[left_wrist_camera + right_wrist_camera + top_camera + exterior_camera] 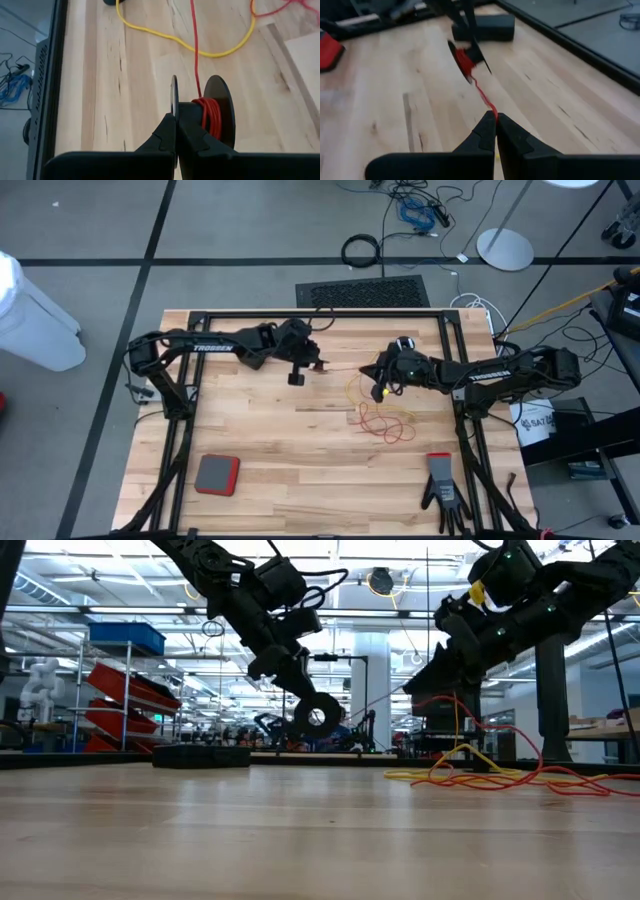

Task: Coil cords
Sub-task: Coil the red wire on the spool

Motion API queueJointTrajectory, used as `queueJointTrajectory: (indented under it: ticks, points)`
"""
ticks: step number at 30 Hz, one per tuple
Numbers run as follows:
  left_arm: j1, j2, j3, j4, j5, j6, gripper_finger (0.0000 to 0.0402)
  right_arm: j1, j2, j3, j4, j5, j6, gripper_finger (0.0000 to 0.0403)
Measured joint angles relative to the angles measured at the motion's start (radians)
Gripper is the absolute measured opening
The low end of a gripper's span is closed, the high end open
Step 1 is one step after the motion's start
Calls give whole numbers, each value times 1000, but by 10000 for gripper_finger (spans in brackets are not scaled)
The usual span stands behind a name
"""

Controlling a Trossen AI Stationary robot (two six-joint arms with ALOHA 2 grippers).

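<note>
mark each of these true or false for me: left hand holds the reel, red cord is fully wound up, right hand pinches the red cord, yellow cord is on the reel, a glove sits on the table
1. The left hand holds the reel. True: its fingers are shut on one of the reel's flanges, and the reel hangs above the table.
2. The red cord is fully wound. False: a few turns sit on the reel, but loose loops lie on the table.
3. The right hand pinches the red cord. True.
4. The yellow cord is wound on the reel. False: it lies loose on the wood.
5. A glove sits on the table. True, near the front edge on the right arm's side.
</note>
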Motion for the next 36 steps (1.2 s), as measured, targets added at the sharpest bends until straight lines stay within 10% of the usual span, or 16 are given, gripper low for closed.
queueJointTrajectory:
  ticks: [36]
  points:
    - [-80,186,1,694,-381,-189,0,23,197,25,499,9,-17,0]
